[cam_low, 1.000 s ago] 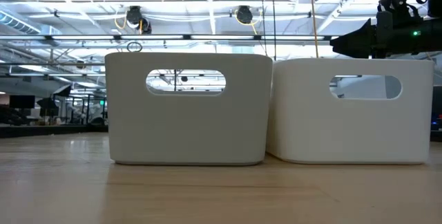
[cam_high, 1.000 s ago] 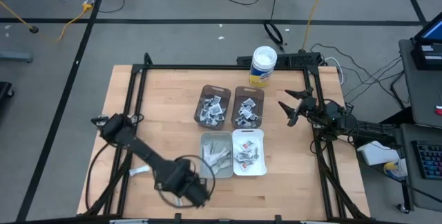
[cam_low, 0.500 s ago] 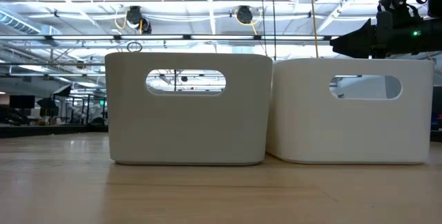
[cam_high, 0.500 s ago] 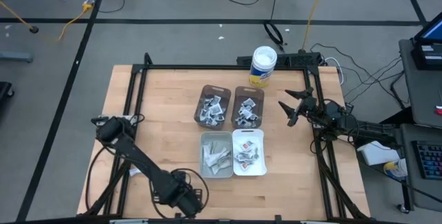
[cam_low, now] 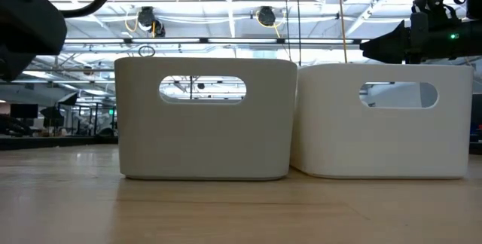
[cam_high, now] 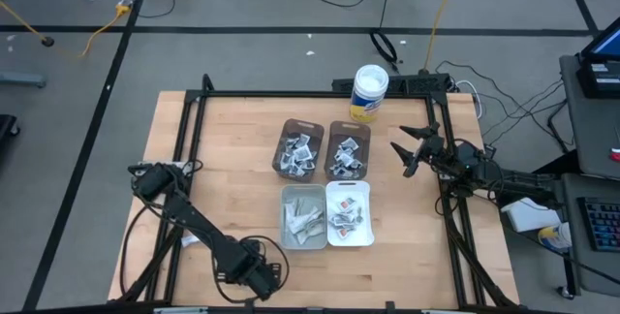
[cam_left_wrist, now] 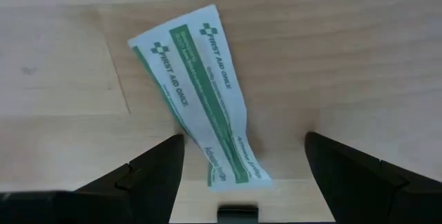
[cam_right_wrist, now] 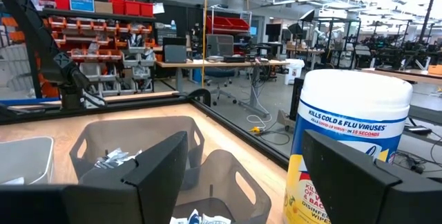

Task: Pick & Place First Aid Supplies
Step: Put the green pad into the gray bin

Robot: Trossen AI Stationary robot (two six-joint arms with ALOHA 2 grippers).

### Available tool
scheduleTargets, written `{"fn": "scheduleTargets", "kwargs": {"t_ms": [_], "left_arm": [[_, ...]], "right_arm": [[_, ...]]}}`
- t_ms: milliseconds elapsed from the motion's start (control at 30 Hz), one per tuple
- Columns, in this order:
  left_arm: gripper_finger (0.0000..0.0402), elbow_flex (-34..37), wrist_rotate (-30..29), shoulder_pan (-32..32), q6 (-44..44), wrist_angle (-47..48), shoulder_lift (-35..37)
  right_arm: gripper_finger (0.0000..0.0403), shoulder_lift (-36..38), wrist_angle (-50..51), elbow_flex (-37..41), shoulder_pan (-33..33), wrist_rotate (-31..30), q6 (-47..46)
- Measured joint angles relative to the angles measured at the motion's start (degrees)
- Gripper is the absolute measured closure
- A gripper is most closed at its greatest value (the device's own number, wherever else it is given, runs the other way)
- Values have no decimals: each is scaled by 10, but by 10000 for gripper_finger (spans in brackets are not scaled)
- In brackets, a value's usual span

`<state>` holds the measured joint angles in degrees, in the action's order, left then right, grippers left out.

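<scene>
Left wrist view shows a long pale strip packet [cam_left_wrist: 202, 99] with green first aid print lying flat on the bare wood table [cam_left_wrist: 359, 58], its near end between the spread fingers of the left gripper [cam_left_wrist: 238, 182], which holds nothing. It looks very light, thin and limp, with a slick sealed skin, so it will likely bend and slide rather than lift cleanly; pinching across its narrow width near the middle seems safest. From above, it lies near the table's 7 o'clock edge, hidden under the left gripper [cam_high: 254, 275]. The four bins sit at centre: grey bin [cam_high: 303, 238] and white bin [cam_high: 366, 215] nearer, two brown bins [cam_high: 298, 126] beyond. Right gripper [cam_high: 407, 151] waits open at 3 o'clock, by the white tub [cam_high: 369, 91]
</scene>
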<state>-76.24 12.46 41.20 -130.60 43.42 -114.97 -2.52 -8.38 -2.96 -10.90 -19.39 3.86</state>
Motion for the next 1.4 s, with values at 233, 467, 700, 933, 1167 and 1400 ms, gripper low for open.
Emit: {"fn": "scheduleTargets", "kwargs": {"t_ms": [233, 467, 700, 933, 1167, 1400], "left_arm": [[133, 4, 2, 1, 34, -7, 1], [244, 6, 3, 1, 67, -23, 0], [333, 6, 5, 2, 75, -29, -1], [393, 8, 2, 1, 93, -23, 11], [387, 8, -34, -9, 105, 36, 96], [397, 7, -36, -15, 136, 104, 175]], "right_arm": [[124, 0, 0, 0, 0, 0, 0], [124, 0, 0, 0, 0, 0, 0], [124, 0, 0, 0, 0, 0, 0], [124, 0, 0, 0, 0, 0, 0], [124, 0, 0, 0, 0, 0, 0], [124, 0, 0, 0, 0, 0, 0]]}}
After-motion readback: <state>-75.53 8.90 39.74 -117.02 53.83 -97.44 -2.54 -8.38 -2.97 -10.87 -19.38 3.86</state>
